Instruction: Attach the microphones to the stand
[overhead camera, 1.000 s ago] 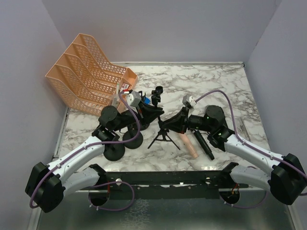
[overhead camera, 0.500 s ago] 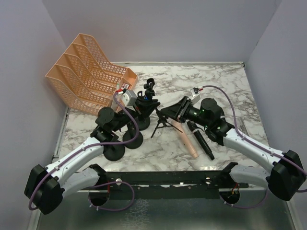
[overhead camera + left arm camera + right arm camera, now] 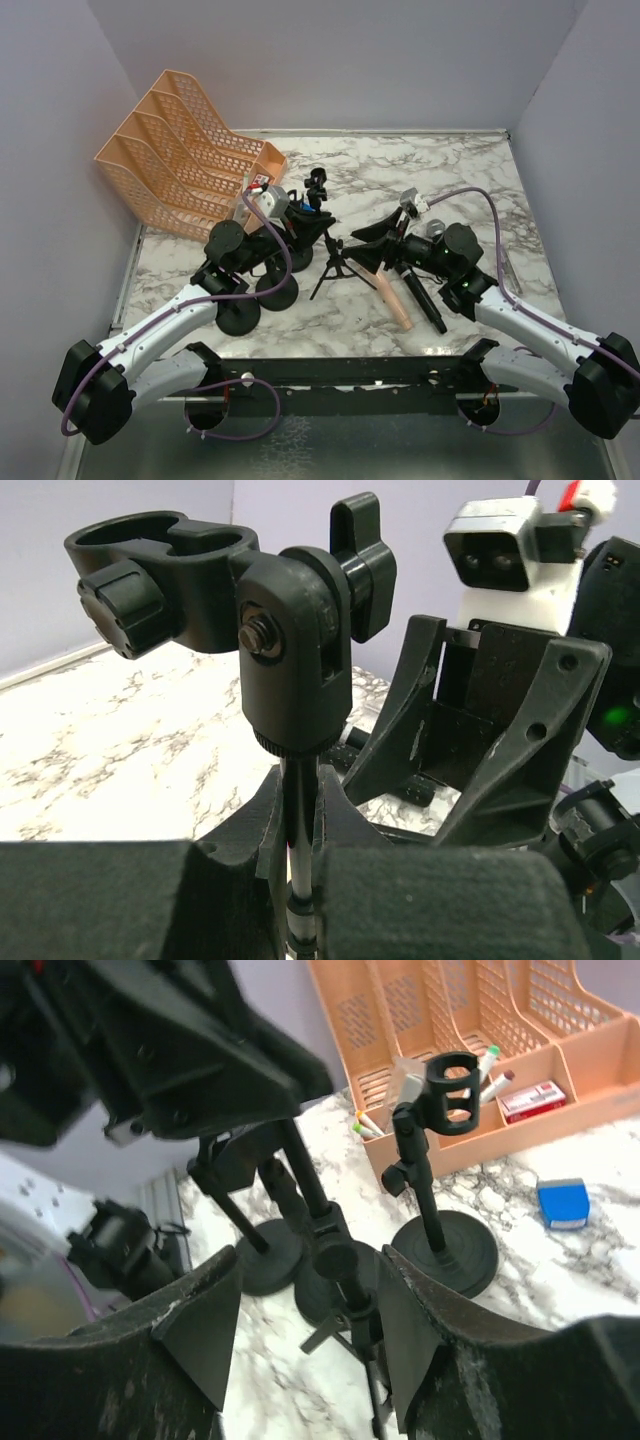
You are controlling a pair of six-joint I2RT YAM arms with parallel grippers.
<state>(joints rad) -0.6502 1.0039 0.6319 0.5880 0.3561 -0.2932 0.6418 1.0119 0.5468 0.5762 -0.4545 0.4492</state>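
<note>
The left gripper [image 3: 300, 880] had its jaws clamped on the thin pole of the tripod mic stand [image 3: 337, 268]. The right gripper [image 3: 310, 1300] held its jaws apart. A pink microphone [image 3: 395, 305] and a black microphone [image 3: 428, 308] lay on the desk [image 3: 450, 170], just right of the stand.

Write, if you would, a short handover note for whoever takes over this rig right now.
Grippers: the left gripper is shut on the pole of the tripod stand, just under its empty clip. The right gripper is open, with its jaws on either side of the same stand lower down.
Things: the pale pink microphone and a black microphone lie side by side on the table. I cannot make out any others.
Done: no microphone sits in any visible clip.
Left: seat each microphone in a clip. The round-base stands wait by the left arm.
</note>
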